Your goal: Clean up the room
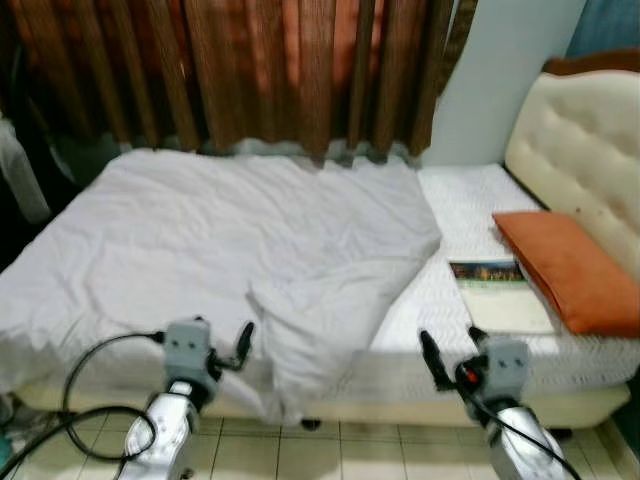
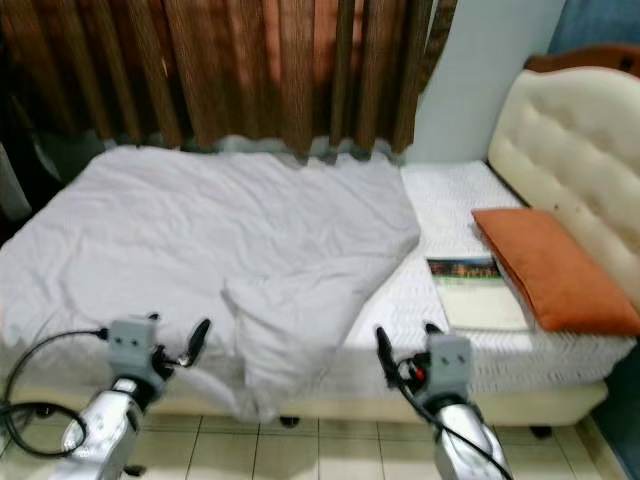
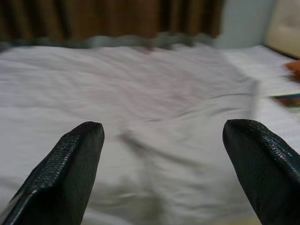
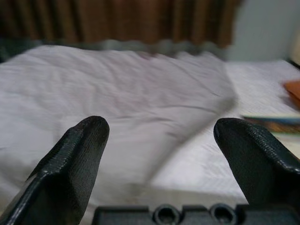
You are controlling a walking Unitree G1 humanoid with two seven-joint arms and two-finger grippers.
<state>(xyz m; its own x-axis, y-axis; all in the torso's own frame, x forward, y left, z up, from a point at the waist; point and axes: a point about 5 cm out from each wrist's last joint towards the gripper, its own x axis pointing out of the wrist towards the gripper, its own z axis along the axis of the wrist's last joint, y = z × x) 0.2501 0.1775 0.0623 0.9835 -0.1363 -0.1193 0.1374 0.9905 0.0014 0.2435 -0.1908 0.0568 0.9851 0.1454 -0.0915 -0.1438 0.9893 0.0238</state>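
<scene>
Bed (image 1: 480, 300) across most of the scene, white textured mattress bare on the robot's right. Behind it, brown curtains (image 1: 250, 70) down to the far edge; cream tufted headboard (image 1: 585, 140) at the far right. Over the left and middle of the mattress, white blanket (image 1: 230, 250), rumpled, one corner folded back on itself and drooping over the near edge toward the tiled floor (image 1: 330, 450). Against the headboard, orange pillow (image 1: 570, 270), lying flat. Just beside it, touching or nearly so, book (image 1: 500, 295) with a pale cover and a dark picture strip at its top. Low in the foreground, short of the bed edge: left gripper (image 3: 161, 154) aimed at the blanket's folded corner, fingers spread wide, nothing between them; right gripper (image 4: 159, 150) aimed at the bare mattress next to the blanket's edge, likewise spread wide and empty. Wrist views somewhat blurred.

Judged barely started: blanket unspread and hanging off the side, part of the mattress uncovered, book left out on the bed, nothing grasped. Probably left to do: blanket straightened over the mattress, book put away, pillow squared up.
</scene>
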